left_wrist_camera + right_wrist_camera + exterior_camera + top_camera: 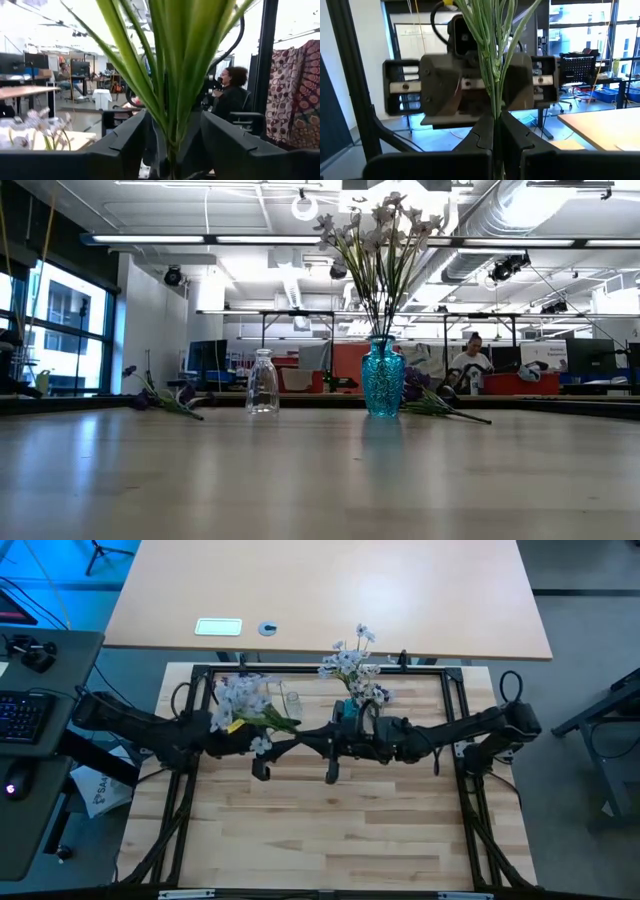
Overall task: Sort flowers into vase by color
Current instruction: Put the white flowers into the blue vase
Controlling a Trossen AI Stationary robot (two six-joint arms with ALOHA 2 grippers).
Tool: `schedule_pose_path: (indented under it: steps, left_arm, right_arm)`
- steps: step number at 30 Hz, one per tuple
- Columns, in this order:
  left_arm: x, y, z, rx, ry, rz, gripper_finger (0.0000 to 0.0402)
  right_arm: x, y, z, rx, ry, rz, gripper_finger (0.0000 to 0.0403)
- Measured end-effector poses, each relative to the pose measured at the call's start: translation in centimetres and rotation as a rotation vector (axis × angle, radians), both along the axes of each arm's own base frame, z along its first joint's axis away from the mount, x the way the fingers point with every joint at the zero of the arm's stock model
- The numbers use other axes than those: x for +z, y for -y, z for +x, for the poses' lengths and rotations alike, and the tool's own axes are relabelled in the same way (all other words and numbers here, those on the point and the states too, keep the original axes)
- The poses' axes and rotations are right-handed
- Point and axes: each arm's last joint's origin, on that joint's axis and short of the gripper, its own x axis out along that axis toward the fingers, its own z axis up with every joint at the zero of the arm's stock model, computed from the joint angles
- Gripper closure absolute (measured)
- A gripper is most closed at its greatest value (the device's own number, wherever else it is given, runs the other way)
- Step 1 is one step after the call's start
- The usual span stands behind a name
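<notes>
Clamping the green stems (492, 75) of a pale-blossomed sprig (245, 700), my right gripper (493, 131) has its fingers pinched fully together; my left gripper (172, 145) stands spread around the same stems. Held high above the table, the sprig lies roughly level, blossoms toward the left.

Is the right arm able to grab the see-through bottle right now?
Probably not. The right gripper is shut on flower stems, so its fingers are full. The glass bottle itself stands uncovered on the table.
</notes>
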Motion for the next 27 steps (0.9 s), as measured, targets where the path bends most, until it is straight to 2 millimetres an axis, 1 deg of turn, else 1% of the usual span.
schedule_pose_path:
  steps: [4, 8, 11, 14, 19, 23, 25, 27]
  left_arm:
    - [0.5, -0.2, -0.6, 0.011, 0.015, 0.030, 0.0260]
    - [0.4, -0.1, -0.6, 0.012, 0.005, 0.035, 0.0296]
    - [0.2, -0.1, -0.3, 0.002, 0.003, 0.006, 0.0309]
    - [-0.1, 0.1, 0.1, -0.006, 0.001, -0.016, 0.0309]
    - [-0.3, 0.2, 0.7, 0.020, 0.016, -0.011, 0.0292]
    - [-0.3, 0.2, 0.7, 0.021, 0.019, 0.001, 0.0281]
    - [-0.2, 0.2, 0.5, 0.023, 0.021, 0.016, 0.0282]
    - [-0.1, 0.2, 0.5, 0.023, 0.025, 0.021, 0.0293]
  right_arm:
    - [0.8, 0.1, -0.7, -0.001, 0.001, -0.008, 0.0402]
    - [0.8, 0.1, -0.7, -0.003, -0.002, -0.023, 0.0402]
    - [0.8, 0.1, -0.7, 0.023, 0.000, -0.007, 0.0402]
    - [0.7, 0.0, -0.7, 0.041, -0.005, 0.000, 0.0402]
    - [0.7, -0.1, -0.7, 0.068, -0.002, -0.003, 0.0402]
    - [0.8, -0.1, -0.7, 0.068, -0.001, -0.003, 0.0402]
    - [0.7, -0.1, -0.7, 0.068, -0.003, -0.004, 0.0402]
    - [0.7, -0.1, -0.7, 0.069, -0.004, -0.004, 0.0402]
